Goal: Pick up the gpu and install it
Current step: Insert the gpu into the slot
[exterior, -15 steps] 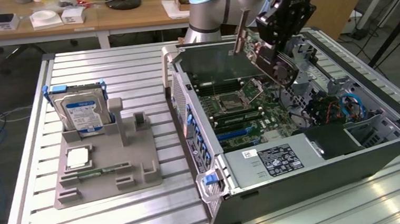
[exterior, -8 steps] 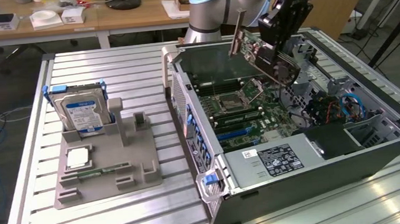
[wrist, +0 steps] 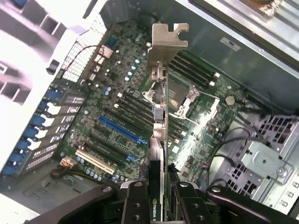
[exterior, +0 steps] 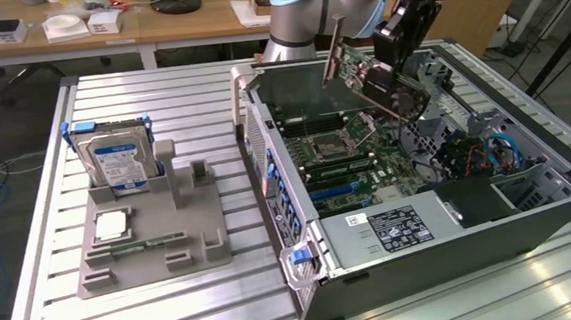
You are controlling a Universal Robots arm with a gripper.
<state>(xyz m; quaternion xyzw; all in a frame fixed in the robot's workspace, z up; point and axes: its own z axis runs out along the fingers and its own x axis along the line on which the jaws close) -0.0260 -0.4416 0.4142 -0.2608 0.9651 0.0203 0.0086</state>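
The gpu (exterior: 375,78), a green card with a black cooler and a silver bracket, hangs tilted above the open computer case (exterior: 301,234). My gripper (exterior: 398,43) is shut on its upper edge. In the wrist view the gpu (wrist: 161,116) runs edge-on away from my gripper (wrist: 159,198), its bracket at the far end, clamped between the black fingers (wrist: 135,203). Below it lies the motherboard (wrist: 117,84) with a blue expansion slot (wrist: 121,129) and black slots beside it. The card is clear of the board and touches no slot.
A grey fixture tray (exterior: 150,237) on the slatted table (exterior: 160,93) holds a silver hard drive (exterior: 114,157) with blue clips and a memory stick (exterior: 135,246). Case walls, a drive cage (exterior: 496,153) and cables surround the motherboard. Desks stand behind.
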